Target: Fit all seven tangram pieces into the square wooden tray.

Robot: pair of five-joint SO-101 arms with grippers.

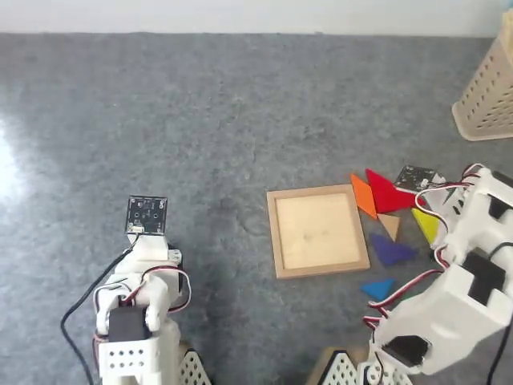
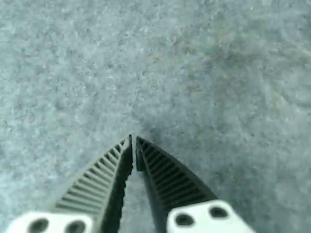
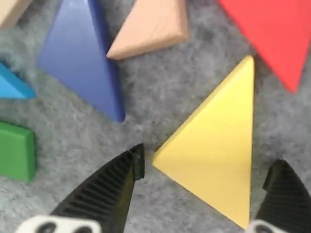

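Our right hand (image 3: 209,162) is open, one finger on each side of the yellow triangle (image 3: 218,141). The red triangle (image 3: 272,34), tan triangle (image 3: 150,24), blue triangle (image 3: 80,58), cyan piece (image 3: 12,85) and green piece (image 3: 17,150) lie near it on the worktop (image 1: 200,120). All are outside the tray (image 1: 275,237), which sits just beside the orange piece (image 1: 363,196). Our left hand (image 2: 134,141) is closed above the worktop, well apart from the tray.

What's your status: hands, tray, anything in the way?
Left hand shut over bare carpet. Right hand open, straddling yellow triangle. Wooden tray holds no pieces. Tan triangle lies between yellow triangle and tray.
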